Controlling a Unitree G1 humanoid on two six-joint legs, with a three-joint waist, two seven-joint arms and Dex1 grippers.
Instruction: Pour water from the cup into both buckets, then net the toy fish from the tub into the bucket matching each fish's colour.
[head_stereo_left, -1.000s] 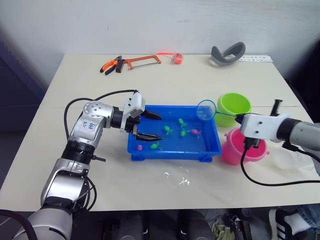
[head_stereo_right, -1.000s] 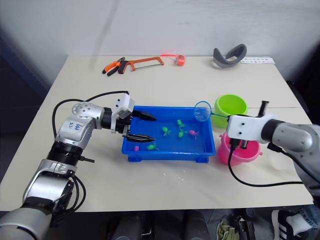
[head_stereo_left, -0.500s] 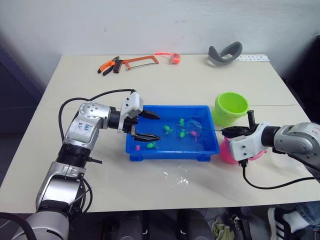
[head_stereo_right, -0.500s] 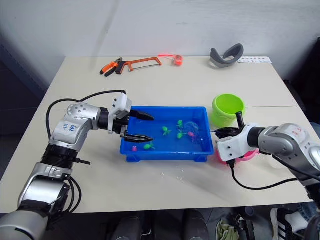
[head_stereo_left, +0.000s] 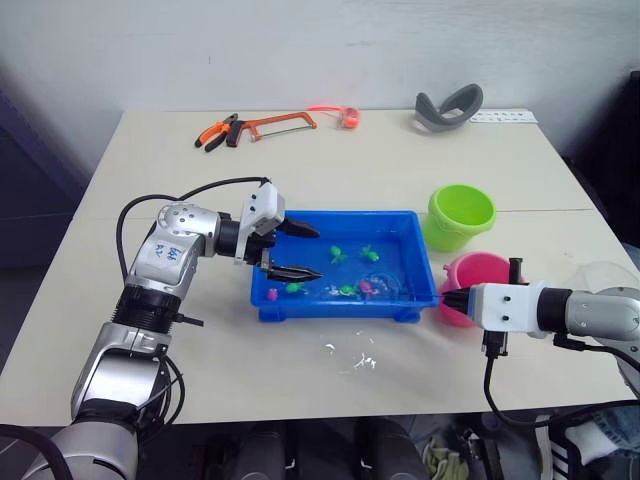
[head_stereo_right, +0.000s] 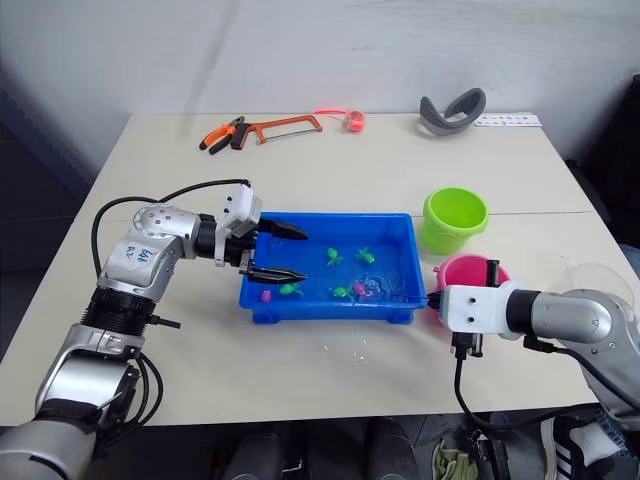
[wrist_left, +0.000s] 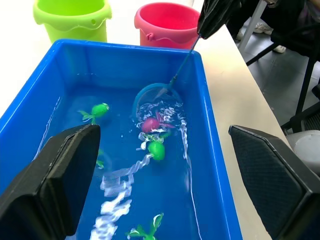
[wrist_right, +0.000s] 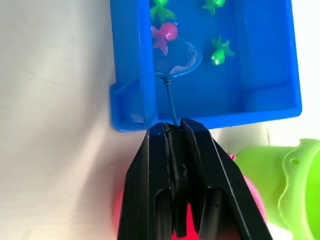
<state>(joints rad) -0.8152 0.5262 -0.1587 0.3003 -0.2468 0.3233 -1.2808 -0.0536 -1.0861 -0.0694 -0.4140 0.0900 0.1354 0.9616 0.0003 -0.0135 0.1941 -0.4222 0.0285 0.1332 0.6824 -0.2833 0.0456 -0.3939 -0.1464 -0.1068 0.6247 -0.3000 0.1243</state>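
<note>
Pinching the net's (wrist_right: 176, 62) thin handle, my right fingers (wrist_right: 150, 200) sit over the tub's (head_stereo_left: 420, 275) right end wall, the hoop dipped in the water against a pink fish (wrist_left: 148, 124). Green fish (wrist_left: 156, 149) lie around it. My left gripper (head_stereo_left: 298, 250) hangs with its fingers spread over the tub's left end. Both buckets stand just right of the tub: pink bucket (head_stereo_left: 480, 272) touching the tub's right corner, green bucket (head_stereo_left: 461, 215) just behind.

A beige table (head_stereo_left: 330, 165) stands against a plain white wall (head_stereo_left: 300, 50).
</note>
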